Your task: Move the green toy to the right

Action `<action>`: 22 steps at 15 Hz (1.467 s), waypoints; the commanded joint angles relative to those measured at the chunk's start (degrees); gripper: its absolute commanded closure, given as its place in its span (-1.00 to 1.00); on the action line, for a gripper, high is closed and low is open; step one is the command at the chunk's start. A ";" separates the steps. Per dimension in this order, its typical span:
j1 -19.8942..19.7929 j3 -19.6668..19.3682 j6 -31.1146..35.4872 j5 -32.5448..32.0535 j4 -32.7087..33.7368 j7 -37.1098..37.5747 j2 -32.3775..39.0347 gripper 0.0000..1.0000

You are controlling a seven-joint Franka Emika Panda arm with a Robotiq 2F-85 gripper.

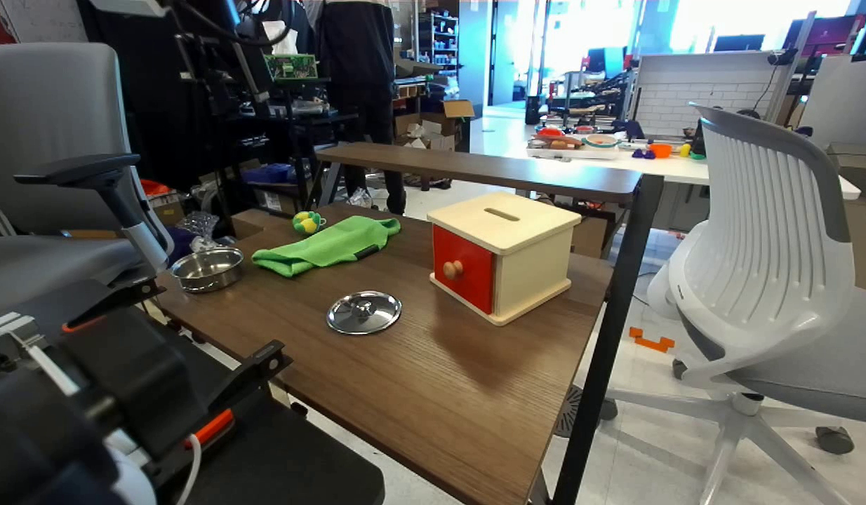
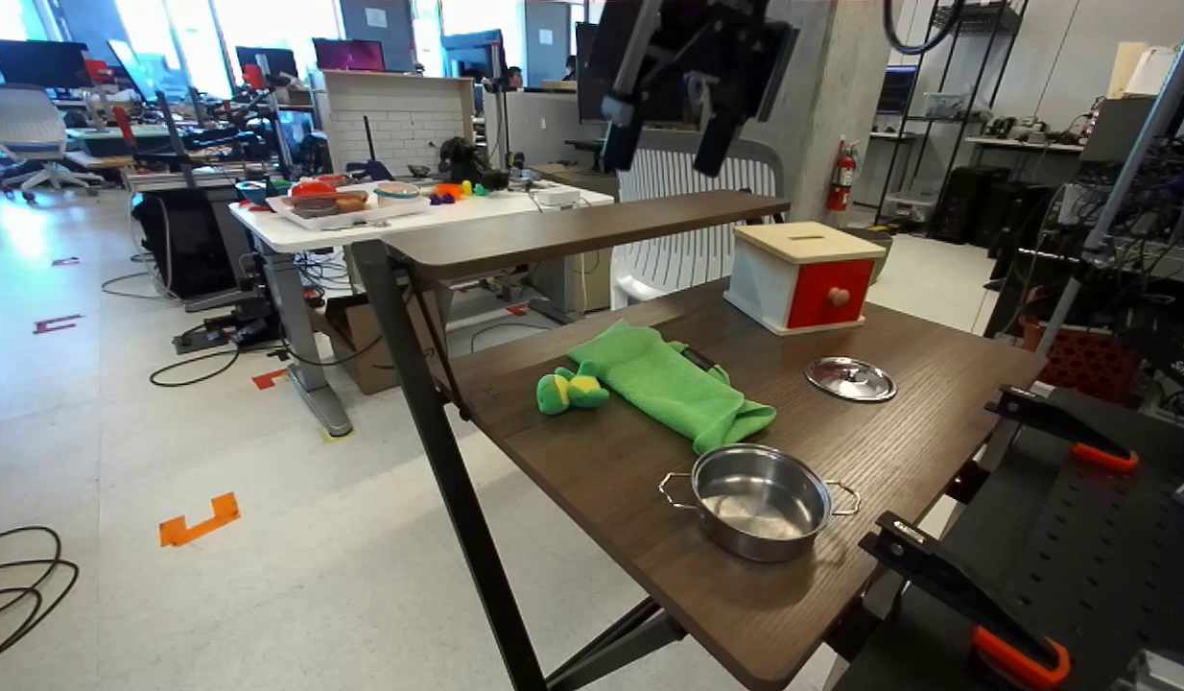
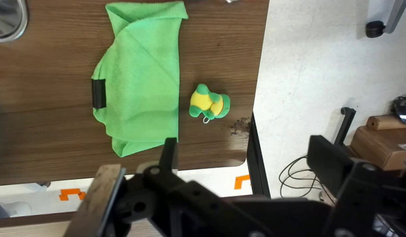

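Nearest the wrist camera, the black gripper (image 3: 244, 144) juts up from the bottom of that view, jaws wide apart with only air between them, clear of the tabletop (image 3: 222, 42). An exterior view agrees: the fingers (image 2: 714, 144) hang spread, seen above the raised shelf (image 2: 592, 230).

Beyond the jaws, the green toy (image 3: 210, 102) lies on the brown wood, near a corner of the table. It is small and rounded, green at head and limbs, yellow across the belly, with a thin white loop (image 3: 205, 122) at its side. A strip of bare wood parts it from the green cloth (image 3: 143, 85), which is folded and carries a black tag (image 3: 98, 93).

Farther out, the wrist view catches only part of the metal lid (image 3: 7, 21); both exterior views show it whole, along with the steel pot (image 2: 760, 545) near the end of the cloth away from the toy, and the wooden box (image 1: 535, 263) with its red front (image 1: 475, 266). In an exterior view a fire extinguisher (image 2: 843, 178) shows in the background; in an exterior view a grey armchair (image 1: 54, 105) stands near the table.
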 commanded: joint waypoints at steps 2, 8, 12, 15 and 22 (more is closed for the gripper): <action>1.12 -2.20 -3.64 -4.95 14.93 5.05 14.75 -1.00; 2.78 -5.07 -8.08 -7.24 20.27 5.61 23.31 -1.00; 3.45 -5.57 -6.39 -7.15 22.23 5.19 27.32 -1.00; 3.51 -5.10 -6.41 -6.39 25.41 4.24 30.88 -1.00; 4.97 -6.25 -9.40 -7.17 33.24 4.56 38.39 -1.00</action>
